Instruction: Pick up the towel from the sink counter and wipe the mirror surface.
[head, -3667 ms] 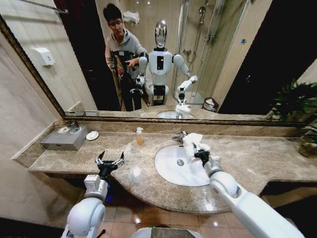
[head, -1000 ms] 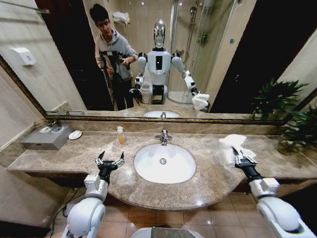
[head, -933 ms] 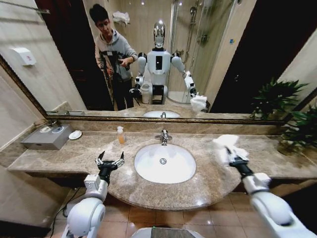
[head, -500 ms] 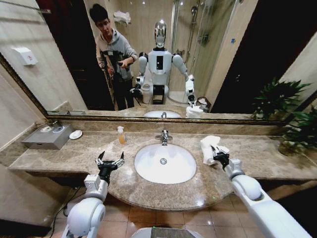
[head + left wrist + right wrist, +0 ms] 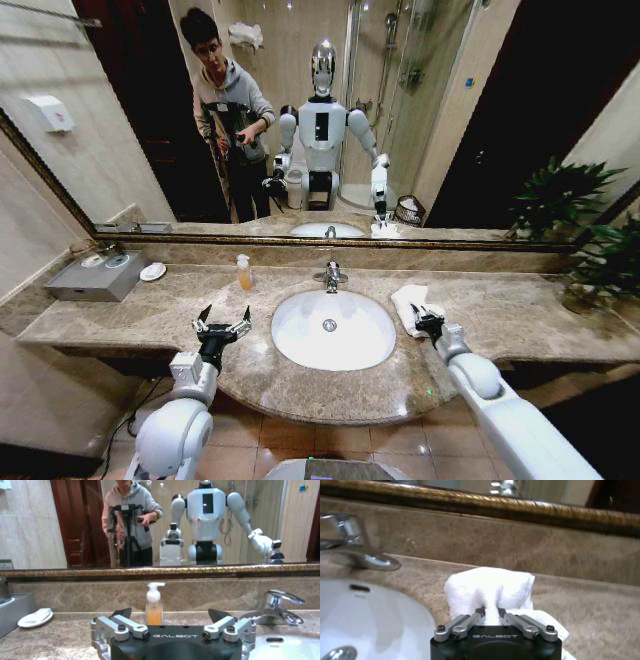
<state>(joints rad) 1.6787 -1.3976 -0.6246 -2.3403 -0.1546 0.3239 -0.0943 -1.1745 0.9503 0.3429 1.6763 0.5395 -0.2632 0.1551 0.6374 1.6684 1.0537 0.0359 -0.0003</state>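
Right gripper [image 5: 491, 619] is pinching a fold of the soft, rumpled white terry towel [image 5: 490, 587] — light, limp, probably resting on the counter — left gripper [image 5: 171, 627] idling wide.

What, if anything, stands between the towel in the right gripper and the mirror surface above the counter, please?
Nothing visible does. The right gripper is shut on the towel, low at the sink counter beside the basin. Behind it rise only the marble backsplash and the mirror. The tap stands off to one side.
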